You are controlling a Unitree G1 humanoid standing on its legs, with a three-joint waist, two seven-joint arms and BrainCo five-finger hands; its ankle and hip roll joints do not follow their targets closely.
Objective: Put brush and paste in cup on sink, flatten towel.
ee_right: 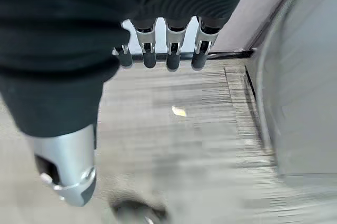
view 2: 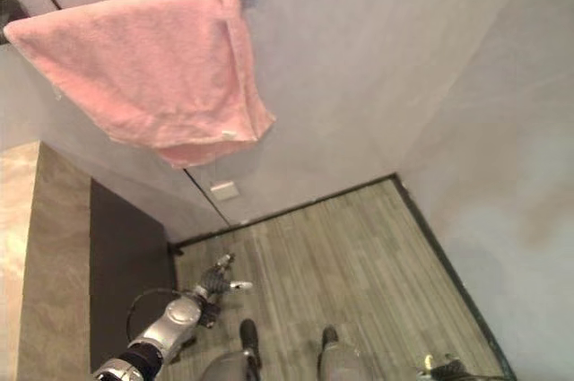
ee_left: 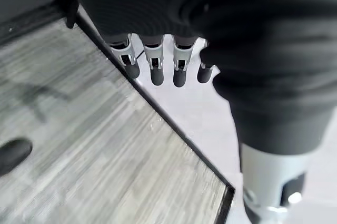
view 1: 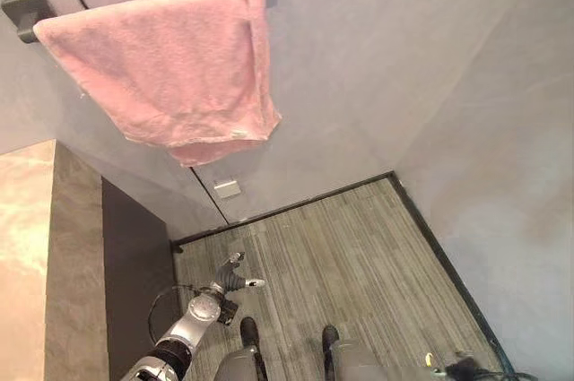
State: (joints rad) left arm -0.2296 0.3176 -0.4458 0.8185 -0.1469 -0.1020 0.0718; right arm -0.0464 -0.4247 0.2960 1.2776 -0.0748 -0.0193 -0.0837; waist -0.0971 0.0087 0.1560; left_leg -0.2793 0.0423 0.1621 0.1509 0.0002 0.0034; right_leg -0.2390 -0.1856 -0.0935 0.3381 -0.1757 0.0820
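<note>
So, quick rundown of what's visible:

Towel: a pink towel [view 1: 170, 67] hangs over a dark wall rail [view 1: 27, 13] up on the grey wall. It's draped over the rail, spread fairly flat, with one corner drooping lower on the side nearer the corner of the room.

Tag on towel: a small pale tag [view 1: 239, 135] sits at the lower hem. Far too tiny to read anything off it.

Wall plate: a little pale plate [view 1: 227, 188] is on the wall below the towel, just above the floor edge. No writing can be made out on it.

Counter: a tan stone counter [view 1: 27, 246] with a dark side panel runs along the robot's left, well below the towel.

Floor: grey striped plank floor [view 1: 359, 255], with a dark skirting line where it meets the wall.

Left hand: the left hand [view 1: 235, 275] is down low over the floor beside the counter, nowhere near the towel. Its wrist view shows the fingers [ee_left: 156, 71] hanging straight and relaxed, nothing in them.

Right hand: the right hand [ee_right: 158, 55] in its own wrist view also has fingers hanging loose over the floor, thumb off to the side, holding nothing.
</note>
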